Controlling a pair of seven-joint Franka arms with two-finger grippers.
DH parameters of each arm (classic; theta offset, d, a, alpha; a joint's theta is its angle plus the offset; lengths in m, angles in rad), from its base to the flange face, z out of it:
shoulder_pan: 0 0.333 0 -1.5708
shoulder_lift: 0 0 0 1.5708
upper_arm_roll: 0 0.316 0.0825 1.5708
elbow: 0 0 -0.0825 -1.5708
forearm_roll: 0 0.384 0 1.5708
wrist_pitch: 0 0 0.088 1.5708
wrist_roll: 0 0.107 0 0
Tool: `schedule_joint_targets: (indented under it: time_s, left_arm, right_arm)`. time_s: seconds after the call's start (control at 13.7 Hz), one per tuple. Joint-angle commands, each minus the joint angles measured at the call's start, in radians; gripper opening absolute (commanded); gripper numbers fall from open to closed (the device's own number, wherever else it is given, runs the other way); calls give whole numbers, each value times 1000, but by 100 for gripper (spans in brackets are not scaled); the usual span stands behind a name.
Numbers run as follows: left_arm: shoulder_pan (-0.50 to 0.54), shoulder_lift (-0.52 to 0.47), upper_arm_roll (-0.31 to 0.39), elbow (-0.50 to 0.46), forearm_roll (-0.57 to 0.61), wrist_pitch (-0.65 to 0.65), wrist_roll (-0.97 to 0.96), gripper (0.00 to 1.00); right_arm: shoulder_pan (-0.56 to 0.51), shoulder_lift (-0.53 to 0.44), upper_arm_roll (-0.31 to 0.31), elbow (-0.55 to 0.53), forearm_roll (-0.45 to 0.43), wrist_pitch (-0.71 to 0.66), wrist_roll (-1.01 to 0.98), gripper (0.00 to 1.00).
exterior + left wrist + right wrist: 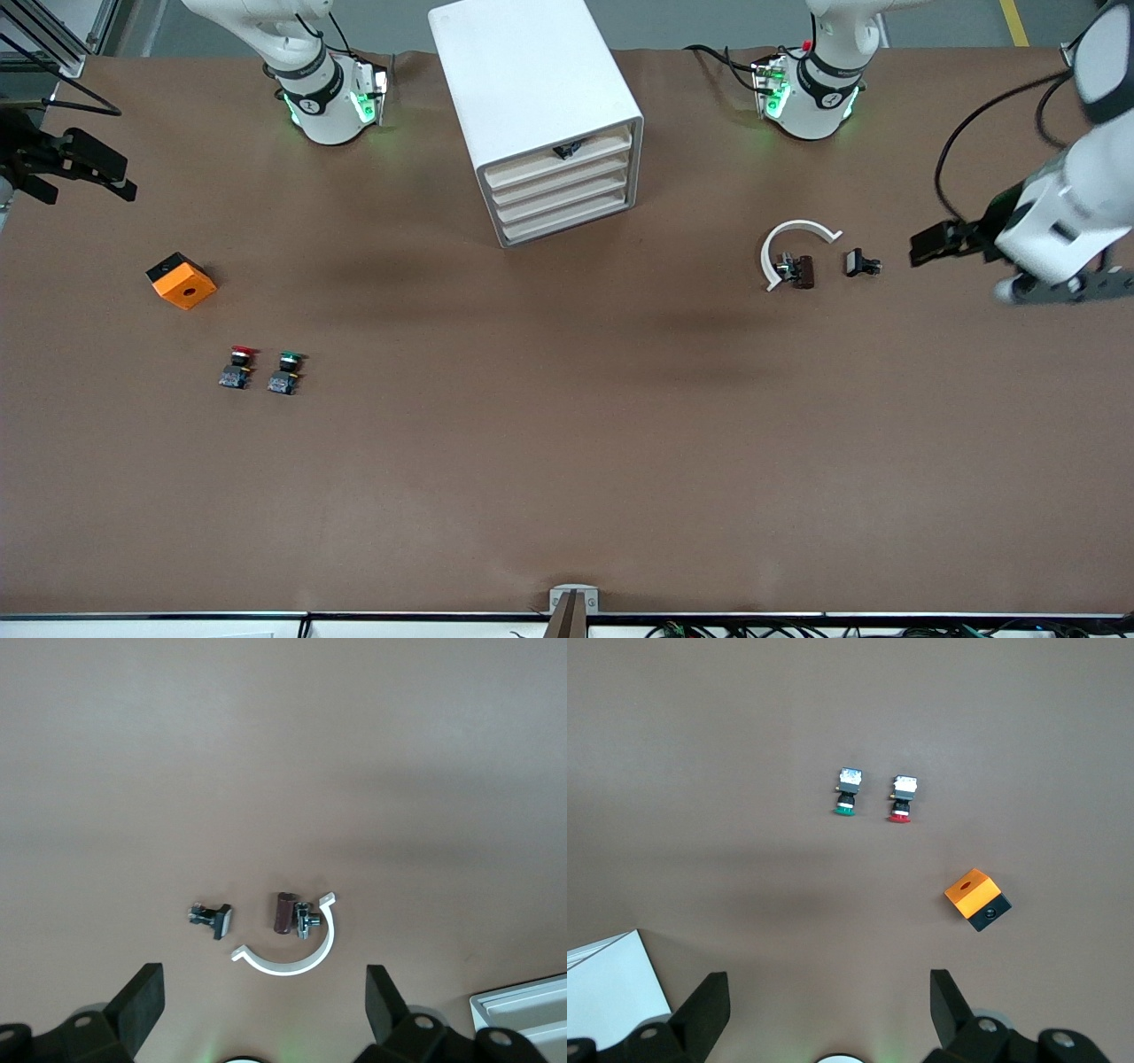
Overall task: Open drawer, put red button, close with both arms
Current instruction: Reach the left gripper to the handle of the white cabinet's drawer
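At frame top centre, white box cabinet's cream drawer (560,168) shut; left gripper (930,244), right gripper (84,173) spread wide, empty. Pinch small black handle, pull straight.

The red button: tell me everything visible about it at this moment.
The small push-button switch with a round red cap lies on its side on the brown table, toward the right arm's end. Its parts are a red cap, a black body and a bluish base with a yellow bit. It sits beside a matching green-capped switch, apart from it, and nearer the front camera than the orange block. Nothing touches it.
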Motion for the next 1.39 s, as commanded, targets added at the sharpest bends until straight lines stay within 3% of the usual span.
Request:
schedule_joint_targets:
  time_s: [0.0, 0.22, 0.51, 0.66, 0.88, 1.1, 1.32]
  left_arm:
    - [-21, 120, -10, 48, -29, -4, -88, 100]
    - [-92, 239, -11, 59, -27, 25, -370, 100]
    - [-257, 430, -11, 146, -27, 65, -790, 100]
    - [-338, 517, -10, 186, -27, 91, -1006, 100]
    - [-418, 589, -10, 194, -40, 139, -1377, 100]
    - [-495, 620, -10, 194, -137, 143, -1796, 100]
    - [-524, 614, -11, 187, -318, 128, -1892, 100]
  right_arm:
    - [-4, -16, -5, -16, -11, -12, -43, 100]
    - [-26, 7, -7, -13, -12, 0, -164, 100]
    - [-72, 55, -7, 6, -17, 1, -197, 100]
    - [-98, 177, -7, 35, -1, 6, -194, 100]
    - [-136, 262, -7, 109, -15, 9, -200, 100]
    - [-153, 286, -7, 126, -17, 46, -191, 100]
    - [-156, 299, -7, 80, -14, 128, -114, 100]
